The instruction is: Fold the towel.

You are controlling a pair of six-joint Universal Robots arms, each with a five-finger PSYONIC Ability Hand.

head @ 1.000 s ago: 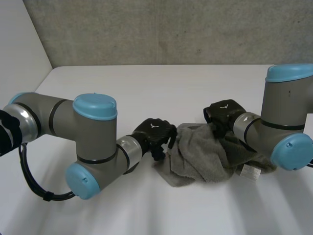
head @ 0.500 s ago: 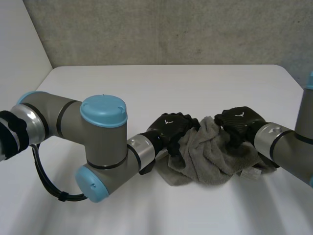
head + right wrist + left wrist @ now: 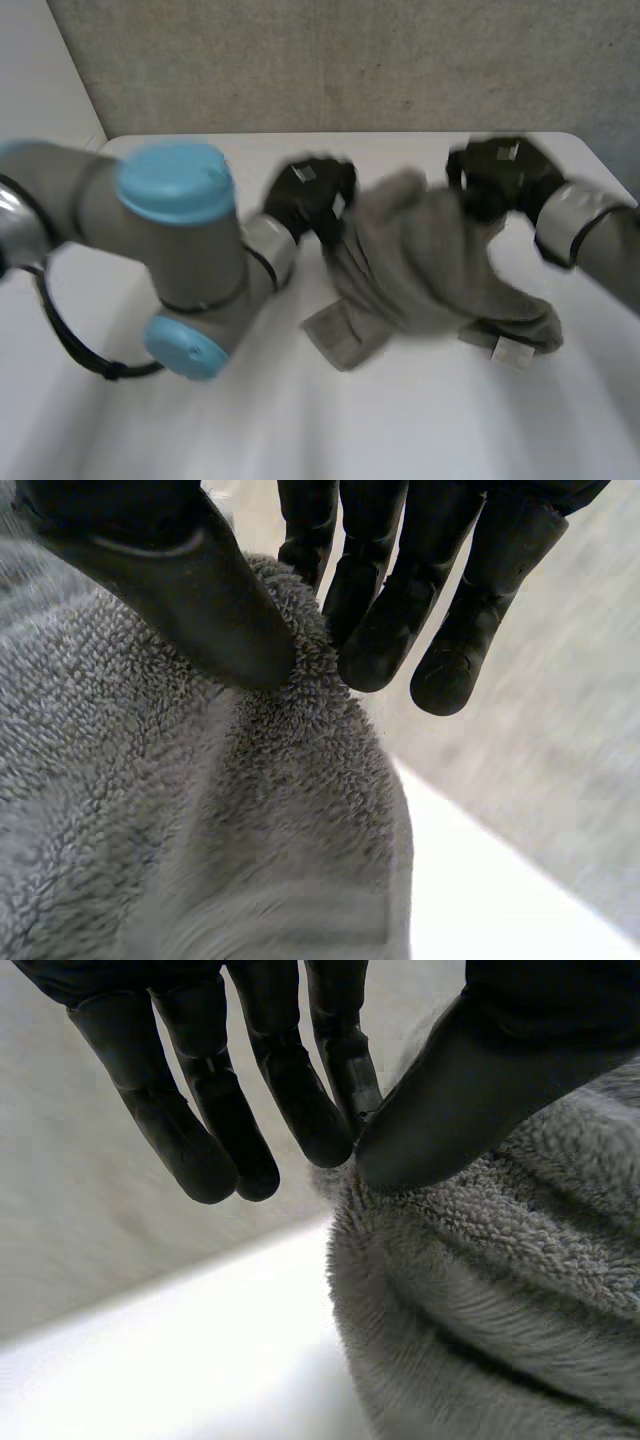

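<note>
Head view: probably spreading, holding the crumpled grey terry towel (image 3: 420,260) up by its far edge, left hand (image 3: 305,195) left, right hand (image 3: 500,175) right, near part on the white surface (image 3: 300,420). Left wrist view: pinching cloth between thumb and fingers (image 3: 318,1110); right wrist view: same pinch. Next, likely calls for laying flat.

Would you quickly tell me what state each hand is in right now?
The left hand is shut on the towel, pinching its edge between thumb and fingers.
The right hand is shut on the towel, pinching it likewise.
</note>
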